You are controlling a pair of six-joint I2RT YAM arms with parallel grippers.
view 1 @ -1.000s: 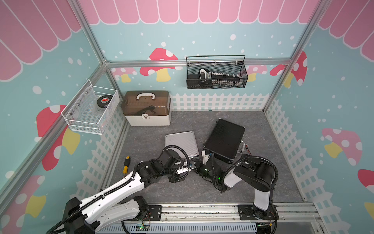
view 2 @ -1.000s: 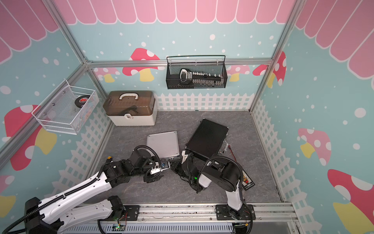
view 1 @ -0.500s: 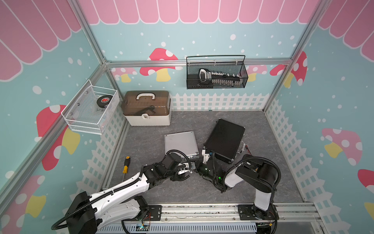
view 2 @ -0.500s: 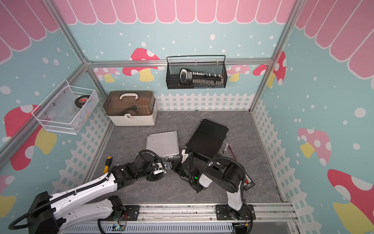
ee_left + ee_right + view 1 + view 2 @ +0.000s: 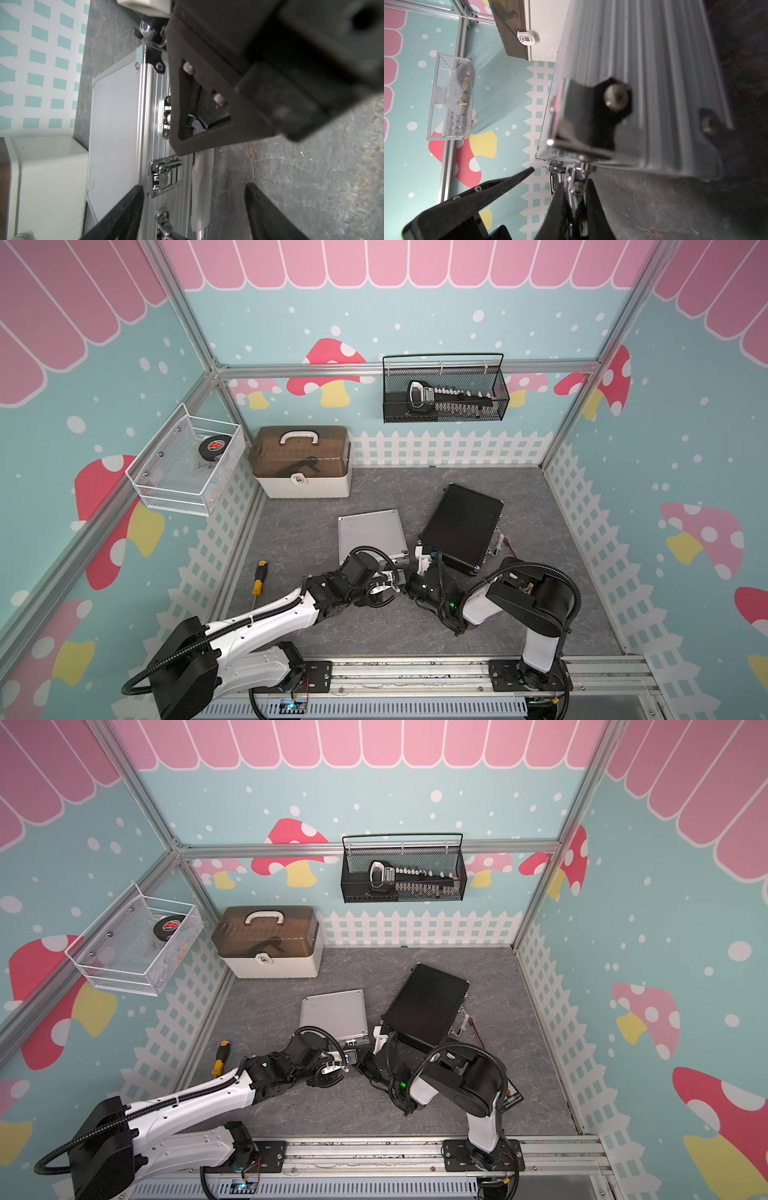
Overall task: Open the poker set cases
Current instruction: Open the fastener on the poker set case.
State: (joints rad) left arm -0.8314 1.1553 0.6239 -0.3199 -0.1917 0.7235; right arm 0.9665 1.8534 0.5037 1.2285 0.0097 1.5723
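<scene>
Grey marbled table [image 5: 311,522] carries both closed cases: the ribbed silver case [image 5: 370,531] lies flat mid-table, the larger black case [image 5: 461,526] angled just right of it. Right fingers [image 5: 596,207] pinch the chrome end of the silver case's handle; left fingers [image 5: 124,212] stand spread before the case's latch [image 5: 166,176].

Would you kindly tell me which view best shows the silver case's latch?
The left wrist view: the latch shows sharp and whole, a handle mount half covered. The right wrist view gives the latch only behind the handle's chrome end, held in the shut right pincer. Both top views show the silver case small, its latch edge mostly hidden.
</scene>
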